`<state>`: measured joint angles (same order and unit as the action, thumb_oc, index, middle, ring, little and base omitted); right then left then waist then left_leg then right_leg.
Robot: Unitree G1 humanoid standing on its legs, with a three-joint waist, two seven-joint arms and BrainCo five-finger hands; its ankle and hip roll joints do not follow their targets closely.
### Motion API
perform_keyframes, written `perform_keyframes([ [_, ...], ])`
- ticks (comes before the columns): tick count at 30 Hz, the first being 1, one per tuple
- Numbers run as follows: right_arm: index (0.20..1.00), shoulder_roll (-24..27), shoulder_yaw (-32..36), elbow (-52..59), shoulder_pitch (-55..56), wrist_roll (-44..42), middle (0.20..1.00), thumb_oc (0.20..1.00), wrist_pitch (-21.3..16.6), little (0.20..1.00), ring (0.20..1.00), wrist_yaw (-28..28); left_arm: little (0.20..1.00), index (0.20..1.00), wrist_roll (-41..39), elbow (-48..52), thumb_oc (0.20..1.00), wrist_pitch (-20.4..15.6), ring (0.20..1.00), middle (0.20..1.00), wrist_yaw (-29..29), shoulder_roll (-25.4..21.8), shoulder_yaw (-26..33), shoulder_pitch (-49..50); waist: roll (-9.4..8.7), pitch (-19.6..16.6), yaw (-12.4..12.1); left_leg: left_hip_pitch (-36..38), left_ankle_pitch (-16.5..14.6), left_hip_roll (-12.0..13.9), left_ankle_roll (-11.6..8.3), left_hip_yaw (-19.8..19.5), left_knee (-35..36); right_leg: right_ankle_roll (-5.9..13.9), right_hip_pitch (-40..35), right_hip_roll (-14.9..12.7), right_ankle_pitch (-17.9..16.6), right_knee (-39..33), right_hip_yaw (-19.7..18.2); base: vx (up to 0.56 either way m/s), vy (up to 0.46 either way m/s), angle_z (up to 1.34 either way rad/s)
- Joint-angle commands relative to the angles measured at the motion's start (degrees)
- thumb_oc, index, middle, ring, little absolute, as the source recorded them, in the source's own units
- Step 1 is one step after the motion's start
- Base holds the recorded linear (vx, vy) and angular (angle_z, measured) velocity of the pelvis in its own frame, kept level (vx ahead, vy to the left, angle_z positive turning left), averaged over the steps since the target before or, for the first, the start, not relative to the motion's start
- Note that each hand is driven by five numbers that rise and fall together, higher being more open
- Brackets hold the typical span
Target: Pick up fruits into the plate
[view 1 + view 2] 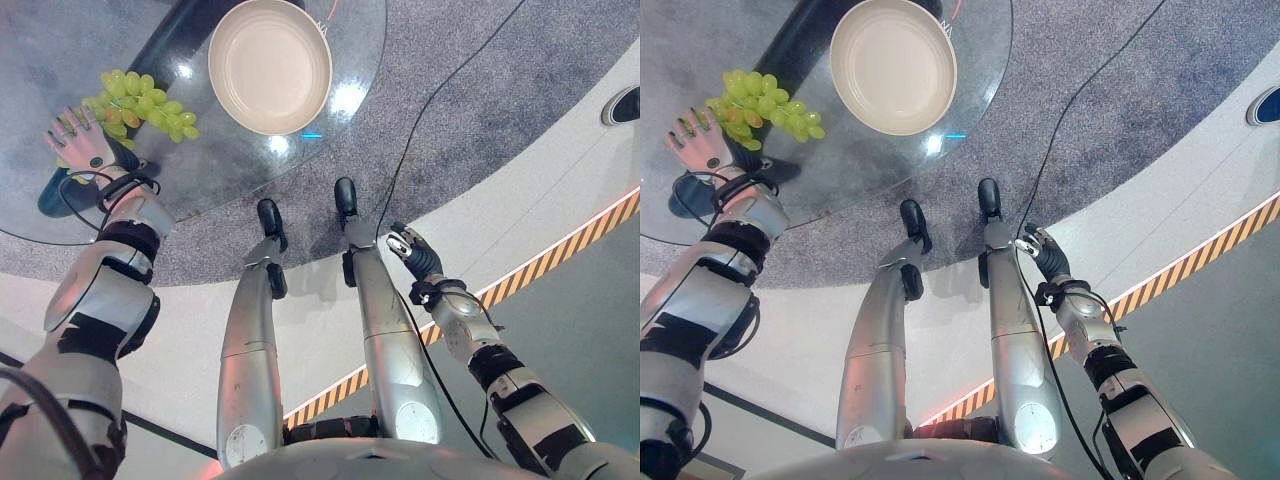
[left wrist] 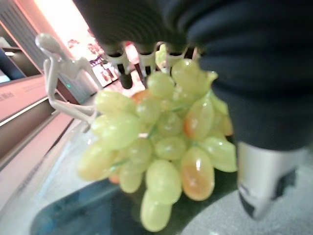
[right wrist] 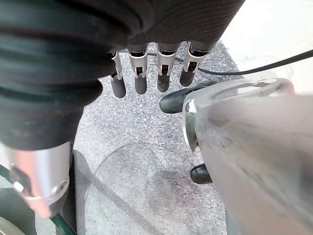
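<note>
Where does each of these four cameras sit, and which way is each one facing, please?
Left eye view: on the head, looking down at the glass table, plate, grapes; both arms show.
Right eye view: the head's other eye, same scene.
Left wrist view: on the left wrist, facing along the left hand at the grapes close up.
Right wrist view: on the right wrist, facing along the right hand at the carpet.
The grapes appear in three views.

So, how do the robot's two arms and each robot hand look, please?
Both arms are silver-grey shells with black bands at the joints. The left robot hand and the right robot hand each have silver fingers with dark tips. A dark ribbed cover wraps the palm side and thumb base of each robot hand.
</note>
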<state>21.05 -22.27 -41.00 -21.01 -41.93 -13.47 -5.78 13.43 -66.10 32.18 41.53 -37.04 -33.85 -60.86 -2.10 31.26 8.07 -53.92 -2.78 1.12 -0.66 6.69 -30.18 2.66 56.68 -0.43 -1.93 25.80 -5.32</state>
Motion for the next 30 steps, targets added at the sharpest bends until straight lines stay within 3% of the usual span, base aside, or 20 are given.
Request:
perform_keyframes([
  [1, 1.0, 0.3, -1.49, 4.8, 4.92, -1.93, 1.0, 1.0, -2.13, 1.0, 1.0, -1.42, 1.0, 1.0, 0.05, -1.61, 1.0, 2.0, 1.0, 1.0, 1.02, -3.85, 3.0, 1.05, -1.56, -1.46, -0.29, 2.8, -1.87, -5.2, 0.63, -6.16, 2.26, -1.74, -0.67, 7.19, 5.84, 7.22, 3.6, 0.04, 0.005, -0.03],
  [10, 1.0, 0.48, -1.44, 5.4, 5.71, -2.48, 1.0, 1.0, -2.52, 1.0, 1.0, -2.3, 1.0, 1.0, 0.98, -1.71, 1.0, 3.0, 1.0, 1.0, 0.76, -5.51, 3.47, 0.13, -1.44, -1.46, -0.22, 1.96, -2.65, -5.45, 0.84, -6.23, 1.25, -1.64, 0.34, 7.09, 5.77, 7.85, 3.56, 0.02, 0.004, -0.01],
  [11, 1.0, 0.49, -1.46, 5.6, 5.8, -2.41, 1.0, 1.0, -2.4, 1.0, 1.0, -2.24, 0.677, 0.677, 0.95, -1.84, 0.677, 2.9, 0.677, 0.677, 0.48, -5.61, 3.64, 0.25, -1.4, -1.46, -0.2, 1.91, -2.68, -5.47, 0.87, -6.2, 1.22, -1.65, 0.43, 7.11, 5.78, 7.94, 3.55, 0.0, 0.0, 0.0],
  [12, 1.0, 0.48, -1.42, 5.88, 5.92, -2.3, 1.0, 1.0, -2.33, 1.0, 1.0, -2.17, 0.2, 0.2, 0.54, -1.89, 0.2, 2.56, 0.2, 0.2, 0.37, -5.66, 3.51, 0.25, -1.34, -1.46, -0.15, 1.82, -2.65, -5.44, 0.87, -6.13, 1.21, -1.63, 0.59, 7.14, 5.76, 8.06, 3.52, 0.01, 0.032, 0.0],
  [30, 1.0, 0.53, -1.1, 6.65, 6.21, -2.63, 1.0, 1.0, -2.81, 1.0, 1.0, -2.14, 0.2, 0.2, 0.71, -1.56, 0.2, 3.13, 0.2, 0.2, -1.07, -5.31, 3.15, 0.08, -1.37, -1.46, -0.07, 2.79, -2.47, -5.56, 0.96, -6.4, 2.13, -1.61, -0.19, 7.5, 5.41, 7.11, 3.49, 0.0, 0.0, 0.0],
])
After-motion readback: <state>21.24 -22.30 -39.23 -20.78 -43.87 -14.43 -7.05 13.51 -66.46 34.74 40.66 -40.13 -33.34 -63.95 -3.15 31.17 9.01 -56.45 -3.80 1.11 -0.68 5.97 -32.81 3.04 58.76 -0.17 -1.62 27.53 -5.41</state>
